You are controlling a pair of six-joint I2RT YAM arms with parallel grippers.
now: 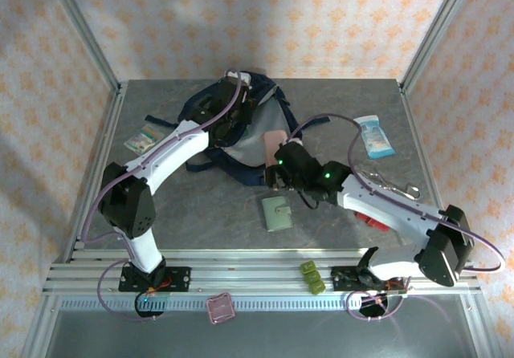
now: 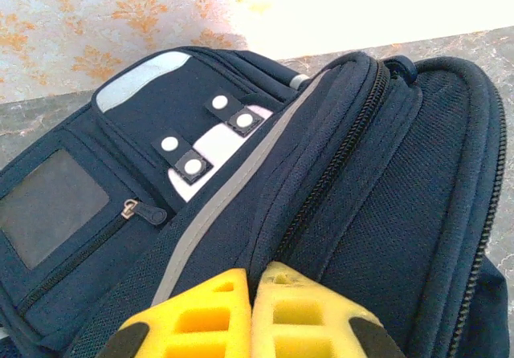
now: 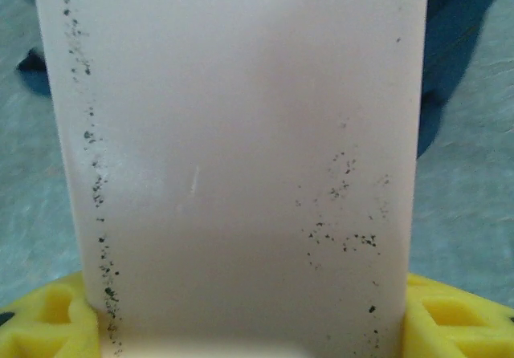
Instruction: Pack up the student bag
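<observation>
Right wrist: maybe case [image 3: 233, 149] between fingers [image 3: 458, 319]

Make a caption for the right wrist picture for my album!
Yellow right claw pinches a flat pink case, with the grey table and navy student bag behind it.

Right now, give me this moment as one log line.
left hand: shut at backpack | right hand: holding pink case by backpack

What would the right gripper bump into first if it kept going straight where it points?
The right gripper is clamped on a pink flat case, which sticks out ahead of it. Going straight on, the case's far end would probably meet the student bag first, though the gap is unclear.
</observation>
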